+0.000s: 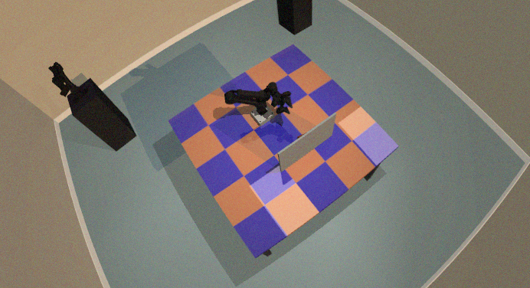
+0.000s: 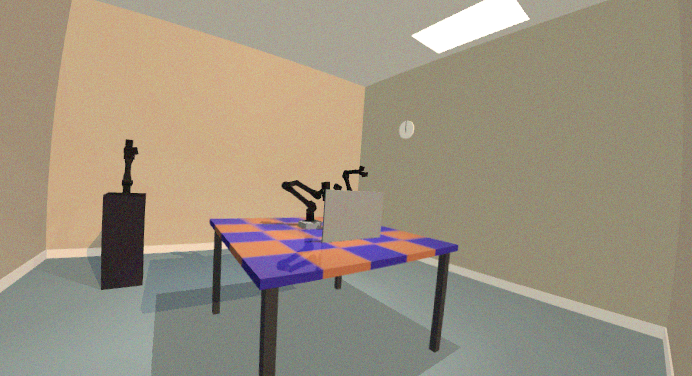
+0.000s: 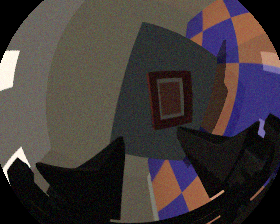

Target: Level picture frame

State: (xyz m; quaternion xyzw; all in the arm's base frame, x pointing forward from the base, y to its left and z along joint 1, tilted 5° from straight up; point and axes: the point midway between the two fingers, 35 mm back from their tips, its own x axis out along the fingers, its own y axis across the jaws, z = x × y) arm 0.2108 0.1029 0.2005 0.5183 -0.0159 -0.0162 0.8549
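The picture frame [image 3: 187,102], dark red with a pale inner border, hangs on the front of the grey panel [image 1: 308,142] [image 2: 352,216] [image 3: 132,100]. The wrist view is rolled, with the ceiling at the left. There the frame is crooked against the panel's edges: its end at the image top lies closer to the panel's top edge, so that side looks higher. The screw and notched strip are hidden. My gripper [image 1: 289,109] [image 3: 151,136] is open and empty, short of the panel and not touching the frame. The panel hides the frame in the exterior view.
The panel stands upright on the checkered table [image 1: 322,186] [image 2: 350,262]. My arm's pale base [image 1: 261,116] [image 2: 309,225] is on the table behind it. A dark pedestal [image 1: 101,116] [image 2: 123,241] with another arm stands away from the table, with a second pedestal [image 1: 294,12] farther back.
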